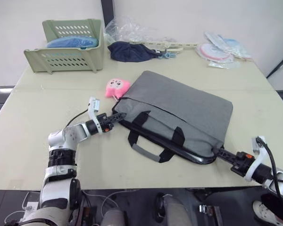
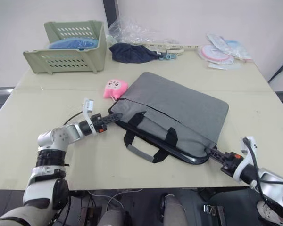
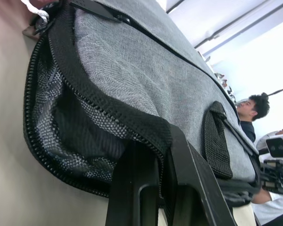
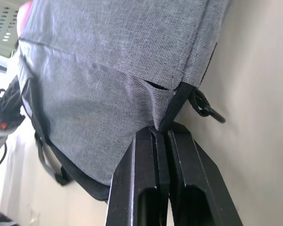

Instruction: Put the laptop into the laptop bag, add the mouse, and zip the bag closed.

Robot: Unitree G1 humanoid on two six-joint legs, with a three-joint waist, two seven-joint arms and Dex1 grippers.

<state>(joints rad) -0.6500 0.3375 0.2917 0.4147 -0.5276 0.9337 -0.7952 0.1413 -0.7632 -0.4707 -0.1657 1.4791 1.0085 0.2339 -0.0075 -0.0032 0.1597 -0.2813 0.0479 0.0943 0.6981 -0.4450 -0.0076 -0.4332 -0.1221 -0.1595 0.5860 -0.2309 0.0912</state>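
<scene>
lying diagonal, laptop bag | both fingers pinching its near corners

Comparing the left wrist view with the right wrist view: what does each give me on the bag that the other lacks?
Left wrist alone: the left gripper pinching the zipper edge at an open corner, mesh lining inside, and a person in the background.

Right wrist alone: the right gripper shut on the bag's near corner, a dangling zipper pull, and the green basket.

Both: the grey laptop bag flat on the table, with its black handle straps.
</scene>
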